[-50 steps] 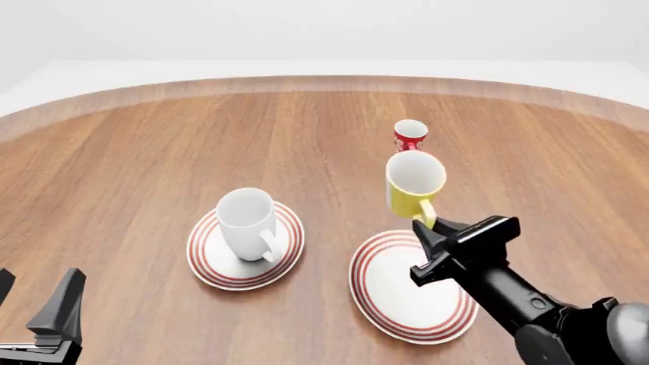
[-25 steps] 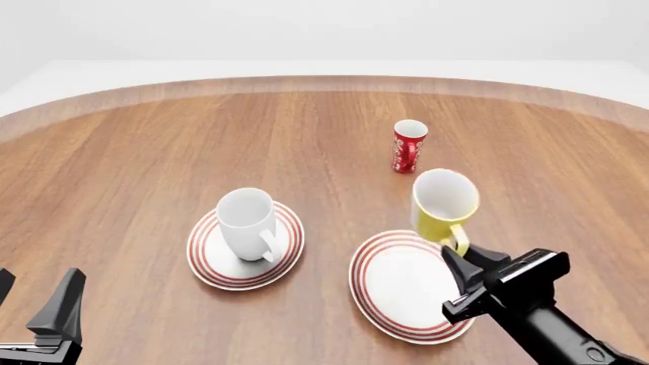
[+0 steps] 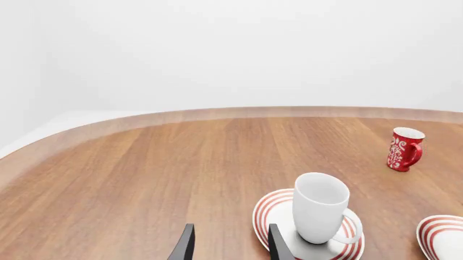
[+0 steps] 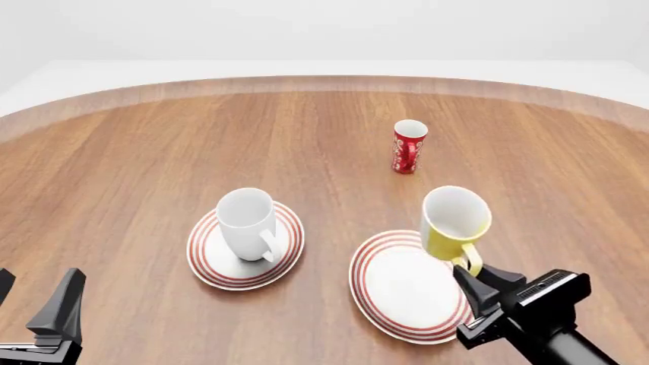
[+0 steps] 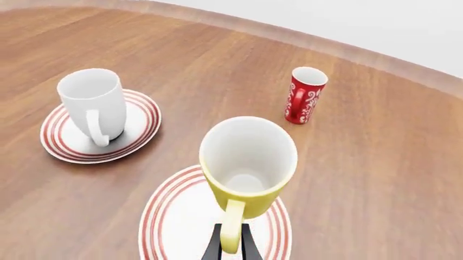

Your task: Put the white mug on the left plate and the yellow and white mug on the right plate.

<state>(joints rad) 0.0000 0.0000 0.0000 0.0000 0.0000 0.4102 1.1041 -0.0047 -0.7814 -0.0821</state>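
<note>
The right claw (image 4: pixel 475 275) pinches the yellow mug (image 4: pixel 454 223) by its handle (upright) over the right plate (image 4: pixel 400 289); left claw (image 3: pixel 225 246) spread.

White mug (image 4: pixel 248 223) on left plate (image 4: pixel 208 262).

Both arms (image 4: pixel 552 338) are matte black with slim, tapered black jaws.

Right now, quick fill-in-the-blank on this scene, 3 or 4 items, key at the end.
1. The white mug stands on the ____ plate.
2. The right gripper pinches the yellow and white mug by its ____.
3. The cup standing apart from both plates is ____.
4. The left gripper holds ____.

Missing words: left; handle; red; nothing
</note>
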